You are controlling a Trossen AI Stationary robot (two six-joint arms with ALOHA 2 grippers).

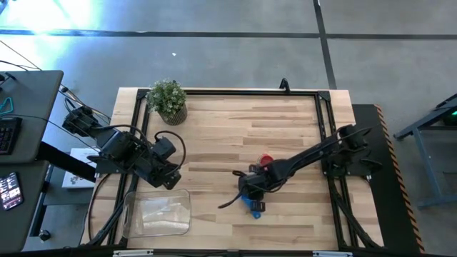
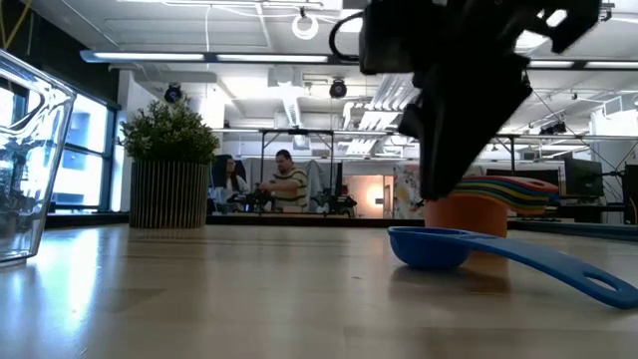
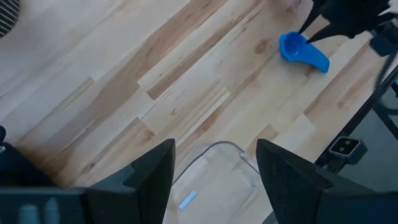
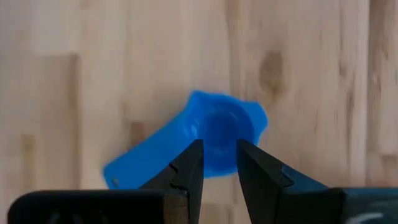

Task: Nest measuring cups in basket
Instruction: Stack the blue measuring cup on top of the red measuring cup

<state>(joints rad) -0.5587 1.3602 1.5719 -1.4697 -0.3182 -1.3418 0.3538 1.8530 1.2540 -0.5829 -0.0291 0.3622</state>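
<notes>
The right gripper is hanging directly over a blue measuring cup lying on the wooden table, its two fingers narrowed to a slim gap and lined up with the cup's bowl, apparently for a pinch on the rim. The right wrist view shows nothing between the fingers, so the cup is not held, and whether a fingertip is touching its rim cannot be told. The cup is resting right way up with its flat handle stretched along the boards, which leaves the rim free for such a grip. Just behind it, the low view shows the rest of the measuring cups sitting as a multicoloured stack with an orange one at the bottom, probably grouped there so each can be taken in turn. Well apart, near the table's front left corner, the clear basket is standing empty. The left gripper is waiting above the basket's edge with fingers partly open and holding nothing, seemingly parked clear of the other arm's path. A small potted plant is sitting near the far left corner, out of the way.
</notes>
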